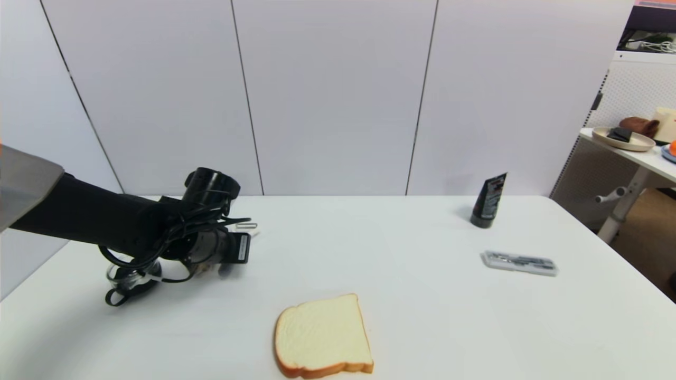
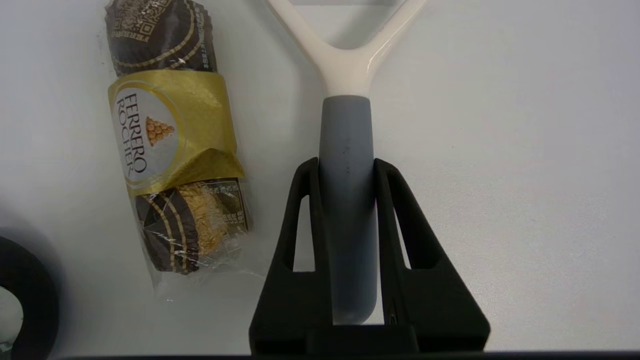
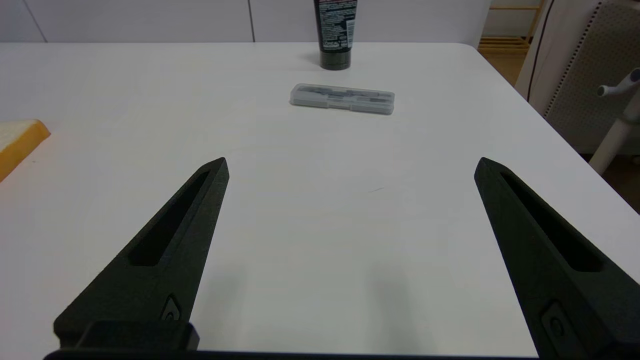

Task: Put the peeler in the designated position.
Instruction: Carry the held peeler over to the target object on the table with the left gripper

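The white table (image 1: 412,295) is taking up most of the head view, and some other things are sitting on a separate side table at the right. The left arm (image 1: 90,219) is reaching in over the table's left part, far to the left of the bread slice (image 1: 323,336), and its black wrist and cables are hiding almost all of what it is holding in that view. The bread slice is lying flat near the front edge, and the right wrist view is only catching one cut-off corner of it. Well to the right of the bread and farther back, a black tube (image 1: 489,201) is standing on its cap, and its top is cut off in the right wrist view. A flat clear case (image 1: 519,262) is lying just in front of that tube, and what is inside it is hard to make out. Far left of the bread, the left gripper (image 2: 346,167) is squeezing the grey handle of the peeler (image 2: 347,150) tightly between its two black fingers (image 2: 387,200). The cream fork of the peeler is running off the edge of the left wrist view, so the blade is hidden there; in the head view only a small bit of it is peeking out past the wrist. A pack of wrapped chocolates (image 2: 172,145) is lying just beside the peeler, not touching it. The right gripper (image 3: 350,167) is hovering low over bare table to the right of the bread, with its fingers spread wide apart and nothing between them.
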Available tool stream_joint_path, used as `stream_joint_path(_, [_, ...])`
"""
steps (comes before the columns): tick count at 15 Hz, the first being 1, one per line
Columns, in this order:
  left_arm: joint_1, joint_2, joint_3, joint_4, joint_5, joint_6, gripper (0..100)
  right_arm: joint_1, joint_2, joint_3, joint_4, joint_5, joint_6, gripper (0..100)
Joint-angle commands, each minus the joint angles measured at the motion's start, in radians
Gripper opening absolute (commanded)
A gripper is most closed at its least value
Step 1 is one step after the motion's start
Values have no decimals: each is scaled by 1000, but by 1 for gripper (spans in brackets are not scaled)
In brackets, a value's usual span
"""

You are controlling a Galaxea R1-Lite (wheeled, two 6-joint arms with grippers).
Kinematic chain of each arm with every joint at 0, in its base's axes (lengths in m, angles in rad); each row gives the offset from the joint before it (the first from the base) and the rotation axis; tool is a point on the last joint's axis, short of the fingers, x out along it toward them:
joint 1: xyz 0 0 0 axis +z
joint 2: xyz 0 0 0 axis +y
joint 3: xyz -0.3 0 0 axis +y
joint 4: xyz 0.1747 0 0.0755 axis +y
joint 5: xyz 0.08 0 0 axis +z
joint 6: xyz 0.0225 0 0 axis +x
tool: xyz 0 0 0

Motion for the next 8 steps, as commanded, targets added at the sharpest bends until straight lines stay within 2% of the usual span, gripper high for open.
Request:
stream_joint_path(1, [-4,-1,13,-1,2,-1,100,0,0,0,-1,0,0,100])
stream_joint_path(5, [-10,-7,10,-51,2,8,100,0,1,0,-1,0,0,100])
stream_joint_path(8, [-10,-106,-18,-178,2,50,100,0,0,0,-1,1,0,100])
